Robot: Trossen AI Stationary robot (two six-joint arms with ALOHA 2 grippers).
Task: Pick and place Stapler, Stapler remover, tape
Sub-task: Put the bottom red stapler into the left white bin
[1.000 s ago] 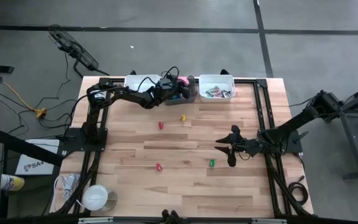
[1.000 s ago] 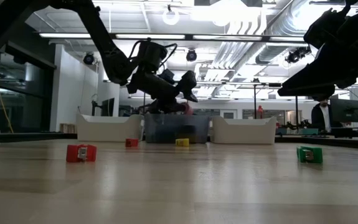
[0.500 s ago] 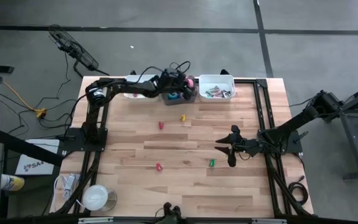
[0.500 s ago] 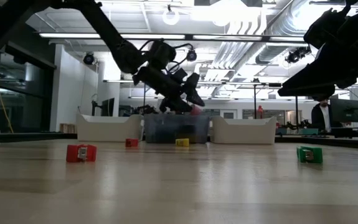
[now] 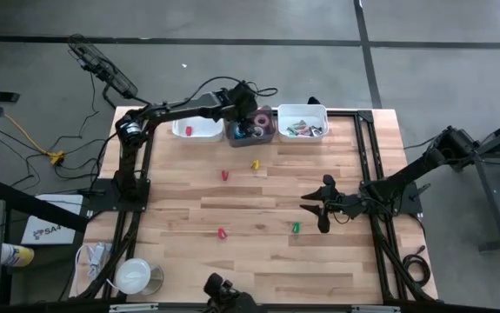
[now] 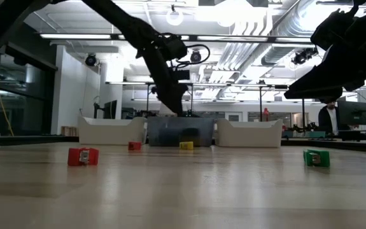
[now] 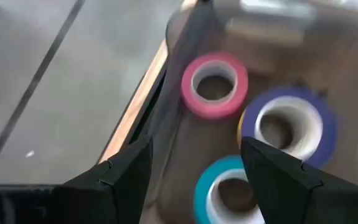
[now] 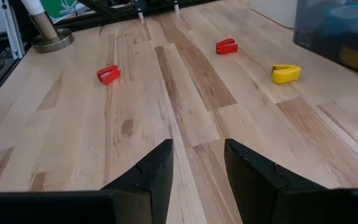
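My left gripper (image 5: 248, 106) points down over the grey middle bin (image 5: 251, 132) at the table's far edge. It is open and holds nothing (image 7: 195, 149). Three tape rolls lie flat on the bin floor below it: a pink one (image 7: 215, 85), a purple one (image 7: 289, 124) and a teal one (image 7: 228, 193). In the low view its fingers (image 6: 177, 109) reach down to the bin's rim. My right gripper (image 5: 322, 207) waits open above the right part of the table (image 8: 194, 163), near a small green piece (image 5: 296, 227).
A white bin (image 5: 196, 122) with a red item stands left of the grey bin. Another white bin (image 5: 303, 123), to its right, holds several small coloured items. Two red pieces (image 5: 224, 174) (image 5: 222, 234) and a yellow piece (image 5: 254, 163) lie mid-table. A roll (image 5: 138, 276) stands at the near left corner.
My left gripper has moved over the grey bin toward the far edge and turned, still slanting down. The pink tape roll that was at its fingertips now lies on the bin floor. The right arm has kept still.
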